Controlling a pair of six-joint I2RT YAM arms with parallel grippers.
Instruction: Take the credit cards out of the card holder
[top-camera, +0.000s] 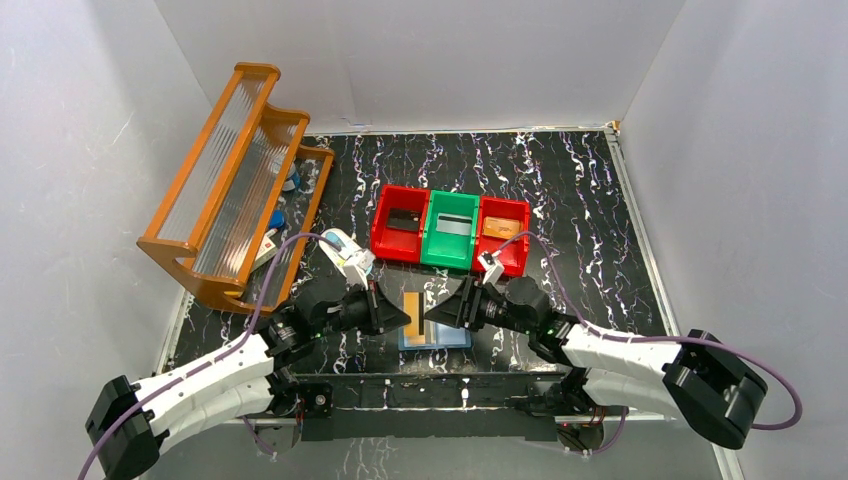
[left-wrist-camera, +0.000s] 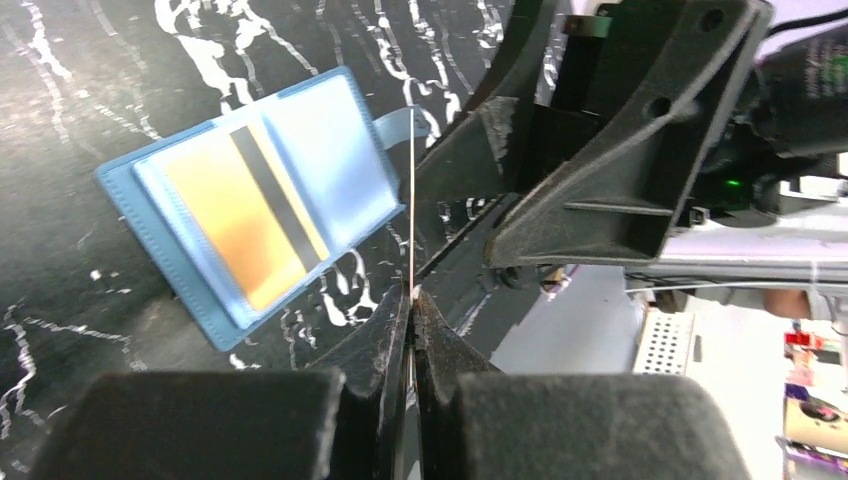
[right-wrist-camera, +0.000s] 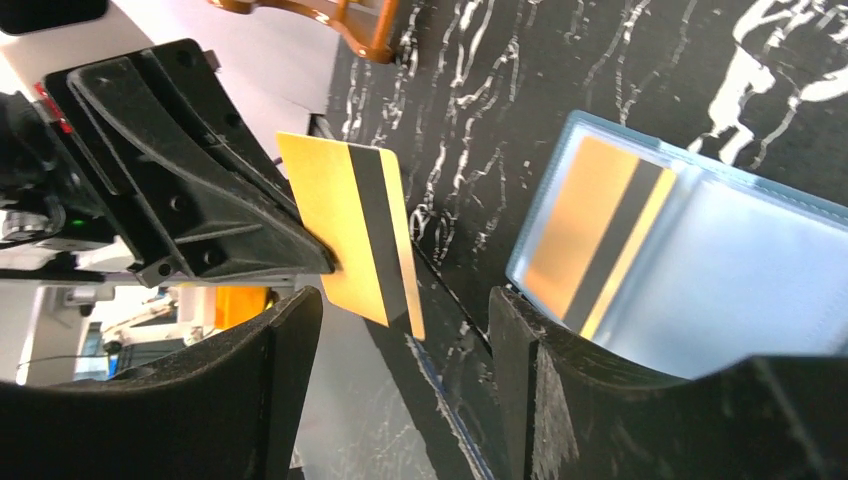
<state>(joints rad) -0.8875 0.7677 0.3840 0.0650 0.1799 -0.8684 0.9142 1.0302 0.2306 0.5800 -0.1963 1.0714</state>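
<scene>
Two tan-orange cards, each with a black stripe. Held card (right-wrist-camera: 350, 230): above the surface, clamped in the left gripper (left-wrist-camera: 411, 298), jaws pressed tight on it. Pocketed card (left-wrist-camera: 240, 220): lodged in the card holder (left-wrist-camera: 330, 140), which was blue and lay open flat by the middle of the surface's near edge. Right gripper (right-wrist-camera: 405, 295): faced the left one, fingers spread wide, grasping nothing, just beside the held card. Mid-surface row: left red bin (top-camera: 381, 225) with black card (top-camera: 403, 220); green bin (top-camera: 432, 235) with grey card (top-camera: 453, 227); right red bin (top-camera: 522, 240) with orange card (top-camera: 500, 226). Oval case (top-camera: 345, 250), white and blue, left of the bins. Orange rack (top-camera: 230, 180) along the left edge. Surface (top-camera: 580, 200) black, white-veined; walls (top-camera: 450, 60) white.
</scene>
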